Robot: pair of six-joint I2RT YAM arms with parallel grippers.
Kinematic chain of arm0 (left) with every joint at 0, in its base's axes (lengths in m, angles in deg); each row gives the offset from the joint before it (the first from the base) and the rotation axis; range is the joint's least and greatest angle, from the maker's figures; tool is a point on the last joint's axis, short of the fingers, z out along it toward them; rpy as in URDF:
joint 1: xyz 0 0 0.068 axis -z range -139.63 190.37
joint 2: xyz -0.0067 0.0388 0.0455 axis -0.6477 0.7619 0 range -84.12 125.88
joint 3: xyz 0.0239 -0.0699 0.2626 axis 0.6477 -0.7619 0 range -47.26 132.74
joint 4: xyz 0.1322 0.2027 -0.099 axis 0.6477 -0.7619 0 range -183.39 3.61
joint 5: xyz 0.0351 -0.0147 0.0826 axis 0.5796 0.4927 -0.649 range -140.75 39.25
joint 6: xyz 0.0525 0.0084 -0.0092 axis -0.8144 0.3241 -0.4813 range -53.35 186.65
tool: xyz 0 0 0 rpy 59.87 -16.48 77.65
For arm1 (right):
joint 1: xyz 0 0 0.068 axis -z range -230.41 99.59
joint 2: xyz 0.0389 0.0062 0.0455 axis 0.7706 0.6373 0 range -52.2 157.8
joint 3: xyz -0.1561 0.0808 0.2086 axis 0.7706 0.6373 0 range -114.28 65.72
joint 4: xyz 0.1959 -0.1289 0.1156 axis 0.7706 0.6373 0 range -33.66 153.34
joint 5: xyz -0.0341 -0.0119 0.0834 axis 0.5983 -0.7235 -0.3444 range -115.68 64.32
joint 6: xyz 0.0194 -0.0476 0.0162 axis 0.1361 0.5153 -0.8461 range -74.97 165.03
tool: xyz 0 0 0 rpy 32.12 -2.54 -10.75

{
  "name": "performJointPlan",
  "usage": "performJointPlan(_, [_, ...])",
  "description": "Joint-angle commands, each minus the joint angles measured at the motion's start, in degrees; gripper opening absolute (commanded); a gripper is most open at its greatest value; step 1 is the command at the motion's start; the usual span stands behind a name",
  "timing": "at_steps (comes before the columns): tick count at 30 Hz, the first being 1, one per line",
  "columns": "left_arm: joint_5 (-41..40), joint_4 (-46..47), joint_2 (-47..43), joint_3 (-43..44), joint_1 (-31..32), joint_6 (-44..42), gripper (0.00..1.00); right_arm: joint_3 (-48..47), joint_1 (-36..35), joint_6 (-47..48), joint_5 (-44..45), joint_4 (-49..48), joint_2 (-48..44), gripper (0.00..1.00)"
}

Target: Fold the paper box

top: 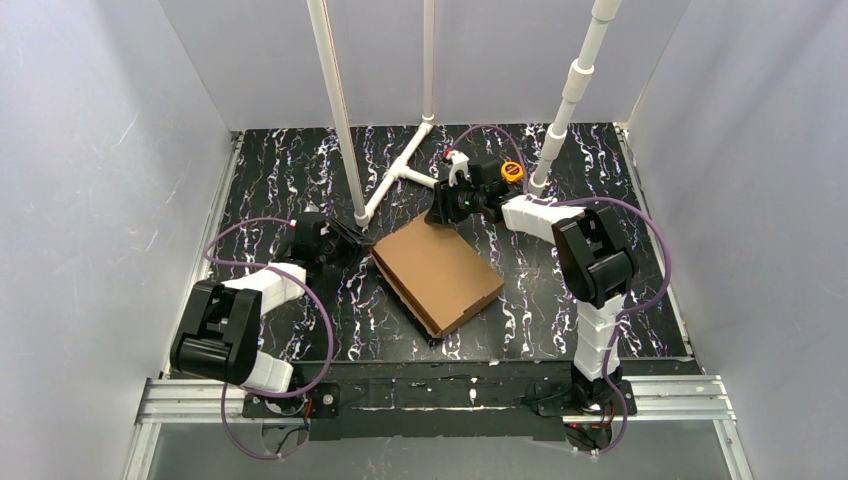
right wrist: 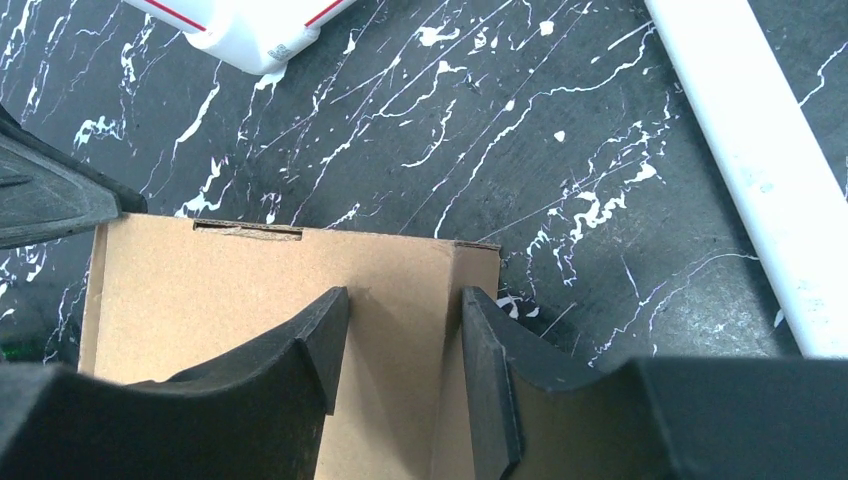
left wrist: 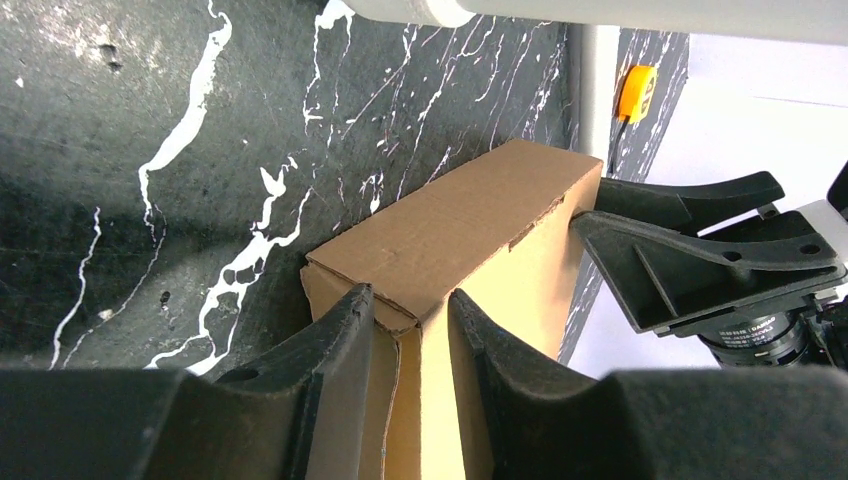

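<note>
The paper box [top: 437, 272] lies closed mid-table [top: 560, 330]. The left gripper [left wrist: 410, 310] straddles its left corner and the right gripper [right wrist: 405, 305] its far corner. Both sets of fingers are part-spread, and I cannot tell if they grip. This looks like final seating; next, squeeze the lid's edges down firmly.

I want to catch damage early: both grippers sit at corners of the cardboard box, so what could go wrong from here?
1. The left gripper and right gripper each straddle a corner of the paper box; a hard squeeze could crush the corrugated edge.
2. They sit at the two ends of one side, so uneven pulling might twist the box or skid it.
3. The white pipe stands close to the right arm; a swing could hit it.
</note>
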Motion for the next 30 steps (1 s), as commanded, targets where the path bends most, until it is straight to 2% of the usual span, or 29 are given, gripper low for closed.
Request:
performJointPlan(1, [3.46,2.37,-1.35,3.61,3.37,4.74,0.31,-1.0,-3.97,0.32,-3.35,1.8,1.03,0.52])
performJointPlan(8, [1.96,0.52,-1.39,4.41,3.64,5.95,0.32,-0.56,-4.01,0.51,-3.89,1.64,0.46,0.52])
performJointPlan(19, [0.12,-7.73,-4.63,7.1,4.5,16.13,0.36,-0.36,-3.95,1.33,-3.75,1.77,0.16,0.55])
performJointPlan(22, [-2.26,-12.41,-8.3,7.12,4.45,12.5,0.42,-0.86,-2.81,1.93,-3.53,2.43,-0.42,0.59])
performJointPlan(24, [-6.21,-21.12,-11.38,8.37,4.31,8.24,0.51,-1.56,-2.0,3.35,-3.55,3.82,-1.41,0.67])
performJointPlan(26, [-9.07,-28.24,-14.54,8.75,4.22,2.77,0.55,-2.23,-1.14,4.83,-3.85,5.14,-2.55,0.74])
performJointPlan(30, [-8.49,-31.0,-21.77,3.91,4.02,-4.25,0.62,-2.74,-0.21,7.27,-4.49,7.03,-4.94,0.86])
